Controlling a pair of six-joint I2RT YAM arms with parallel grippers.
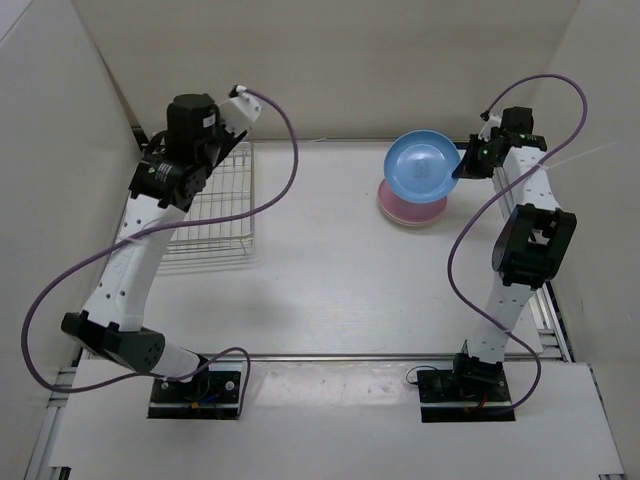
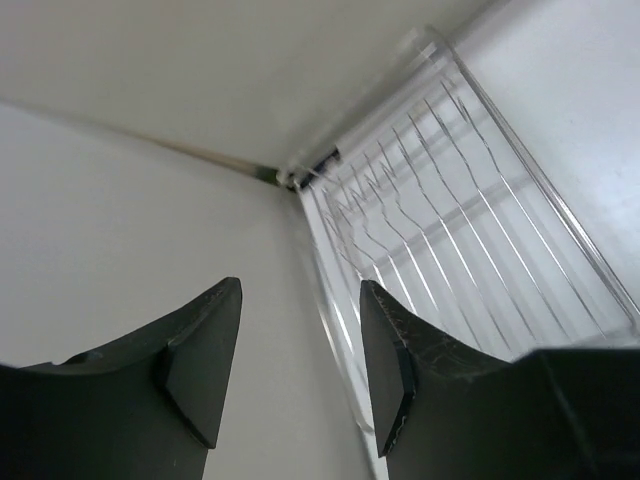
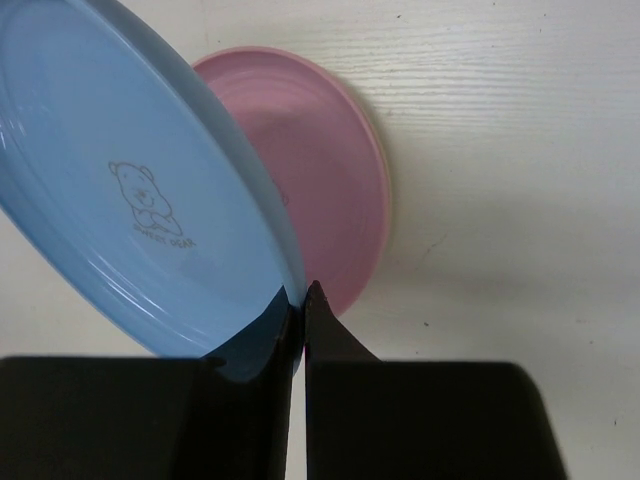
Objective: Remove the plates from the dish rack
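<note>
My right gripper (image 1: pixel 462 166) is shut on the rim of the light blue plate (image 1: pixel 423 166) and holds it tilted above the pink plate (image 1: pixel 402 209) at the back right of the table. In the right wrist view the gripper (image 3: pixel 303 296) pinches the blue plate (image 3: pixel 120 180) edge, with the pink plate (image 3: pixel 320 170) lying flat below; a cream rim (image 3: pixel 385 200) shows under the pink plate. The silver wire dish rack (image 1: pixel 215 215) stands at the left with no plates in sight. My left gripper (image 2: pixel 300 340) is open and empty above the rack's (image 2: pixel 470 240) left side.
White walls close in the table on the left, back and right. The left arm's body (image 1: pixel 175 165) hangs over part of the rack. Purple cables loop from both arms. The arm bases sit at the near edge.
</note>
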